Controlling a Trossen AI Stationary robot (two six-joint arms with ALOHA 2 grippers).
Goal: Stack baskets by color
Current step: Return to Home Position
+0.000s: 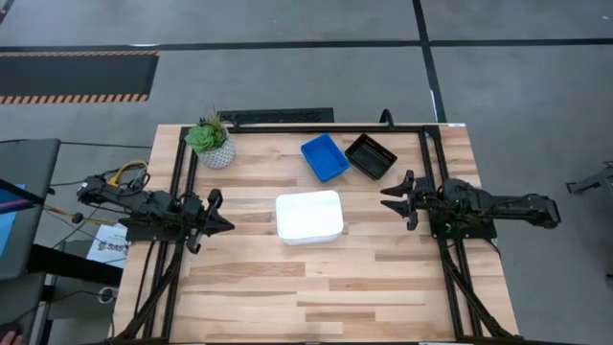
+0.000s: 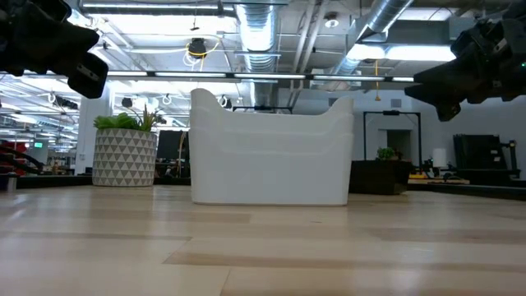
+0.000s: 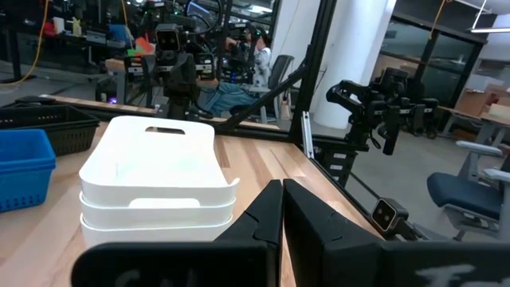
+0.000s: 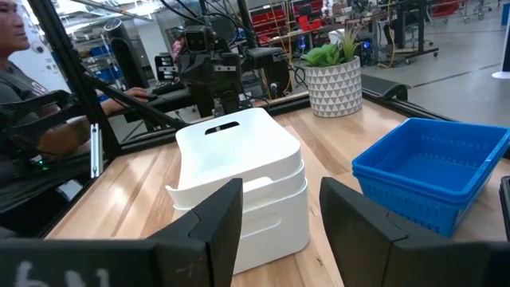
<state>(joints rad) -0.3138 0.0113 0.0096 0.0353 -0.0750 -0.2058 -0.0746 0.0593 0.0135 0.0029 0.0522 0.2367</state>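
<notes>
Hovering over the table's left edge, my left gripper has its fingers pressed together on nothing; my right gripper, over the right edge, holds its fingers apart and empty; between them, mid-table, the white baskets stand nested in one stack; beyond it sit the stacked blue baskets, the black basket just beside them, the potted plant toward my left arm's side.
</notes>
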